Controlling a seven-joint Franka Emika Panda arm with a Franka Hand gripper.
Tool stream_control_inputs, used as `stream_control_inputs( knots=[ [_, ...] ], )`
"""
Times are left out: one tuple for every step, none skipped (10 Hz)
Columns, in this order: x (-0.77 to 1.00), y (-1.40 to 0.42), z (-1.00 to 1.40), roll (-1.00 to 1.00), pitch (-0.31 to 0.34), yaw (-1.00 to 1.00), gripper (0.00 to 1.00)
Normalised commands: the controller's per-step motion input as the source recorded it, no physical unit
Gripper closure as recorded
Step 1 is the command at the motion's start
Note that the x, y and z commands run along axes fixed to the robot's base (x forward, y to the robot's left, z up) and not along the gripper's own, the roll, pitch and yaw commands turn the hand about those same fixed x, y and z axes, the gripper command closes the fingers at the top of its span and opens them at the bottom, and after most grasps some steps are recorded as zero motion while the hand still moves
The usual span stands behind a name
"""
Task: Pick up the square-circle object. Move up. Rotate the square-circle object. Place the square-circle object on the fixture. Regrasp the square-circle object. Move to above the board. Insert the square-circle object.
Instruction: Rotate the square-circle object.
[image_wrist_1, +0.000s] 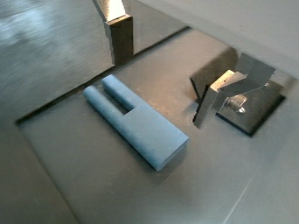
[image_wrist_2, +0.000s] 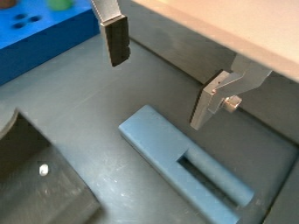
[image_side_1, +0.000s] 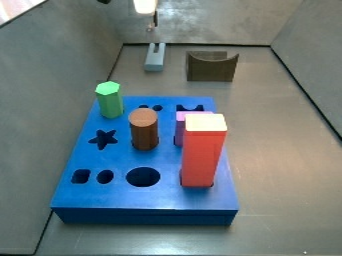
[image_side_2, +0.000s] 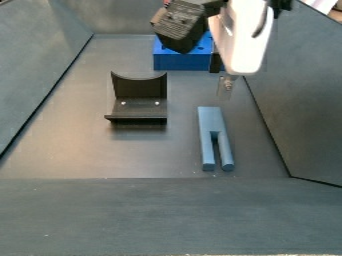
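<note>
Above square-circle object (image_side_2: 214, 137) on floor: hand (image_wrist_2: 163, 74) open, empty.

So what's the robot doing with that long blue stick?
Nothing yet. The robot's tool is open and empty, hovering just above the square-circle object, which lies flat on the grey floor. The fixture sits beside it, with nothing in its notch. The board, full of shaped holes and other pieces, waits further off. It looks like the arm is about to come down and pick the peg up, though it has not touched it.
</note>
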Motion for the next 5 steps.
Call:
stream_control_inputs(
  knots=[
    [0.03, 0.0, -0.03, 0.0, -0.007, 1.0, 0.0],
    [0.03, 0.0, -0.03, 0.0, -0.007, 1.0, 0.0],
    [0.03, 0.0, -0.03, 0.0, -0.007, 1.0, 0.0],
    [0.03, 0.0, -0.03, 0.0, -0.008, 1.0, 0.0],
    [0.03, 0.0, -0.03, 0.0, -0.008, 1.0, 0.0]
  ],
)
